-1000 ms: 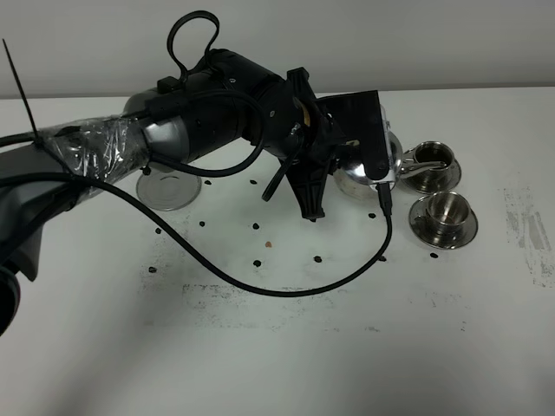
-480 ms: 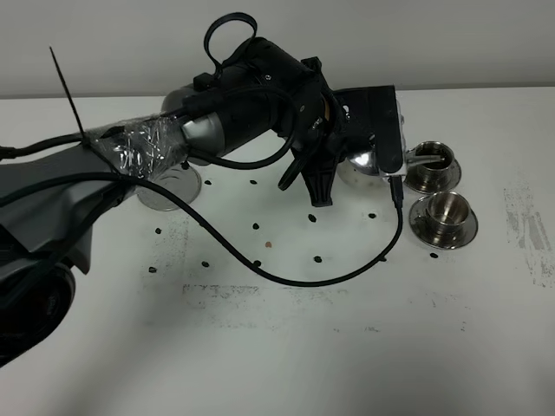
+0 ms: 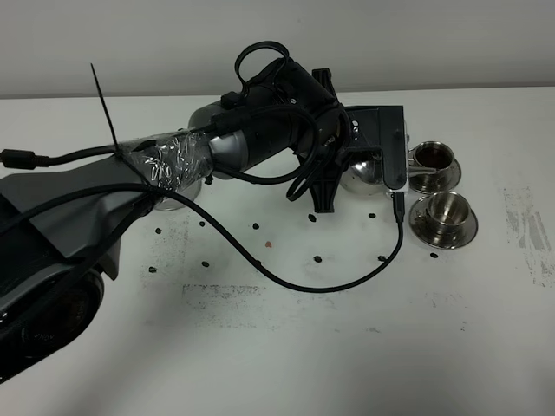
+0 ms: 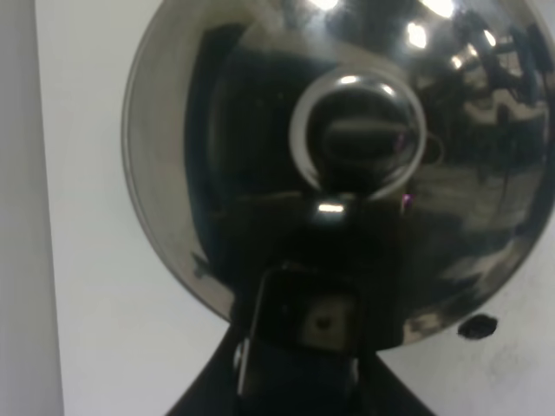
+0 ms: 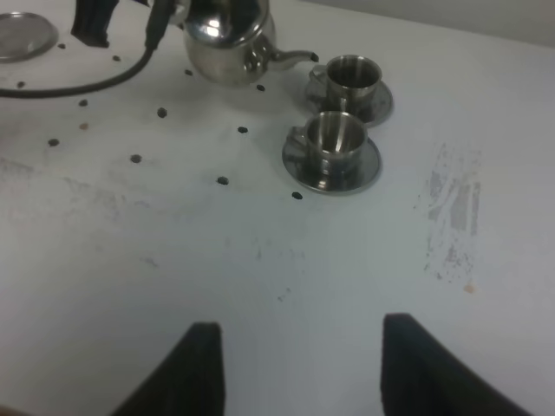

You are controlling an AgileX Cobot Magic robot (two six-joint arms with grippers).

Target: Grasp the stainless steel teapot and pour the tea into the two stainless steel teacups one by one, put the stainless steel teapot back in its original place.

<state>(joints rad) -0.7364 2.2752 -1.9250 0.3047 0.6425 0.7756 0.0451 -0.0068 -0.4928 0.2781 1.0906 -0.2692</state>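
Note:
The stainless steel teapot [image 3: 362,171] hangs in my left gripper [image 3: 354,154], which is shut on its handle. It is beside the far teacup, with its spout toward that cup. The left wrist view looks down on the teapot's lid and knob [image 4: 355,139], with the gripper [image 4: 303,342] at its handle side. The two stainless steel teacups stand on saucers at the right: the far one [image 3: 431,163] looks dark inside, the near one [image 3: 444,215] looks bare. The right wrist view shows the teapot [image 5: 225,39], both cups [image 5: 351,78] [image 5: 334,143], and my right gripper [image 5: 299,373] open and empty above the table.
A round steel disc [image 3: 173,192] lies on the white table [image 3: 260,347] at the left, partly under the left arm; it also shows in the right wrist view [image 5: 22,35]. A black cable [image 3: 329,282] loops over the table's middle. Small dark dots mark the surface.
The left arm has swung right. The teapot has stayed by the far cup, and its spout has drawn back off the cup's rim.

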